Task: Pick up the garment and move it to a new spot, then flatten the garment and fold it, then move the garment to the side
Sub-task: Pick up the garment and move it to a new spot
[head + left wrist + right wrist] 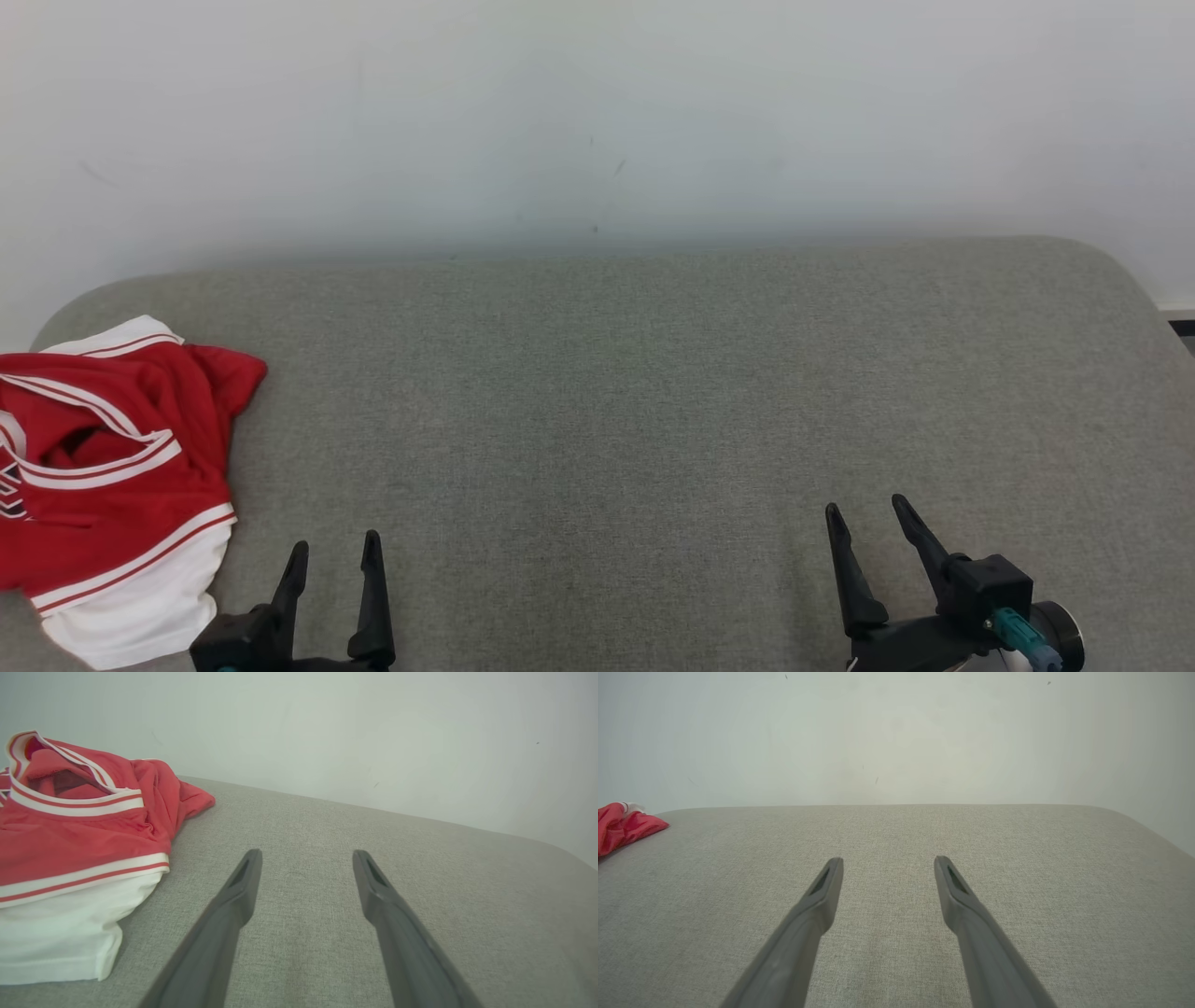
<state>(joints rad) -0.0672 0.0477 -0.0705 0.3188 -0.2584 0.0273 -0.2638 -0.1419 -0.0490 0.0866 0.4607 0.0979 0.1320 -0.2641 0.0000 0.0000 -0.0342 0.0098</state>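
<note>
The garment (pixel 112 467) (red, white-trimmed) lies crumpled at the left edge of the grey cushion (pixel 597 392). At the bottom, the left pincer (pixel 335 541) and right pincer (pixel 865 504) gape wide, empty.

Bare grey cushion (pixel 653 392) ahead, crumpled garment (pixel 112 448) far left.

Count: 1 garment (pixel 112 523), red & white. 1 grey pad (pixel 607 392) under it. 1 wall (pixel 597 112) behind. 2 sets of jaws, L & R, each w/ 2 dark fingers (pixel 373 597), so 4 fingers total. Left wrist view: 1 garment, 2 fingers. Right wrist view: 2 fingers, 1 red bit of garment at the edge.
</note>
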